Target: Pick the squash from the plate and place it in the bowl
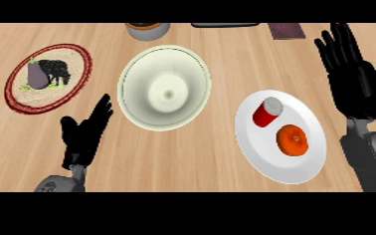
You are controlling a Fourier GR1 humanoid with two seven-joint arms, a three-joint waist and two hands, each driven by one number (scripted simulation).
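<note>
Black hands are hovering open and flat: left hand (82, 134) near the bowl (140, 79), right hand (345, 64) near the squash's (291, 140) plate (294, 168).

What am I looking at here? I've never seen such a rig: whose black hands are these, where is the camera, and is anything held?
This is one view, taken from the robot's head, looking steeply down at a wooden counter. The black hands are the robot's own: the left hand at lower left, the right hand resting open by the right edge. Neither holds anything. In the middle stands a cream bowl. The white plate carries the orange squash and a red can. A red-rimmed plate at left holds an eggplant.
</note>
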